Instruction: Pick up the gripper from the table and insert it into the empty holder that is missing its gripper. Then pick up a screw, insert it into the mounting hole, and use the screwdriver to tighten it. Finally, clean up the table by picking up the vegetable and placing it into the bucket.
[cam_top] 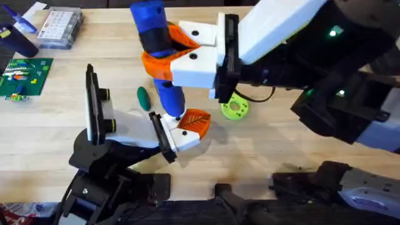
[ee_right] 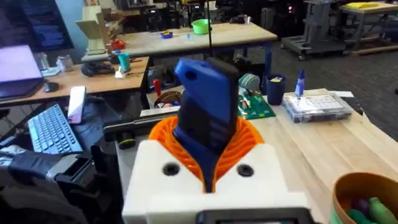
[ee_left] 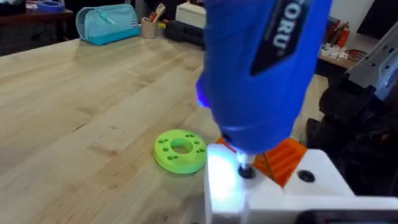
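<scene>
Blue screwdriver (cam_top: 156,44) clamped upright, tip on white holder (cam_top: 178,134)

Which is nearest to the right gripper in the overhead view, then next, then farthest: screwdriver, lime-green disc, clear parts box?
1. Screwdriver: clamped in the right gripper.
2. Lime-green disc: on the table, just below it.
3. Clear parts box: far upper-left corner.

One screwdriver (cam_top: 156,44), several vegetables (cam_top: 144,97), one green disc (cam_top: 235,107)

Right hand (ee_right: 208,168) grips the screwdriver (ee_right: 205,115) — bucket (ee_right: 364,196) beside it.
</scene>
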Controlling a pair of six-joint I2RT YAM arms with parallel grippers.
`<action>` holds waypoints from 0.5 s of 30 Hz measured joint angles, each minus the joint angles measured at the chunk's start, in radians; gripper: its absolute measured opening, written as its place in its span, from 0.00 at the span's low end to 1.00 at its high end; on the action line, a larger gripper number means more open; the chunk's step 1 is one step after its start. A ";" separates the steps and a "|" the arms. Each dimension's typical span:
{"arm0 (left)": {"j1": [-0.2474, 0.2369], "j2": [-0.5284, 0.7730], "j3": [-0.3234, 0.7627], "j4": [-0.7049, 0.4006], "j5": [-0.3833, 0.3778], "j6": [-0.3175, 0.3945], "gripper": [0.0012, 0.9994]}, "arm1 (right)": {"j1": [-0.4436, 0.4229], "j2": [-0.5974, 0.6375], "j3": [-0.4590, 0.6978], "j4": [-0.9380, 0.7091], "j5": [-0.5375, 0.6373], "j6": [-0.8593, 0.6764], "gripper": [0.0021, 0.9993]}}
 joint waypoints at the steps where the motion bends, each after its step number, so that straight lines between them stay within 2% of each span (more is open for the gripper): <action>1: 0.000 0.000 0.000 0.000 0.000 0.000 0.02 | 0.000 0.000 0.000 0.000 0.000 0.000 0.03; 11: 0.000 0.000 0.000 0.000 -0.001 0.000 0.02 | -0.004 -0.001 -0.009 0.052 -0.002 0.044 0.03; 15: 0.000 0.000 0.000 0.000 -0.001 0.000 0.02 | -0.021 -0.036 -0.009 0.064 -0.001 0.072 0.03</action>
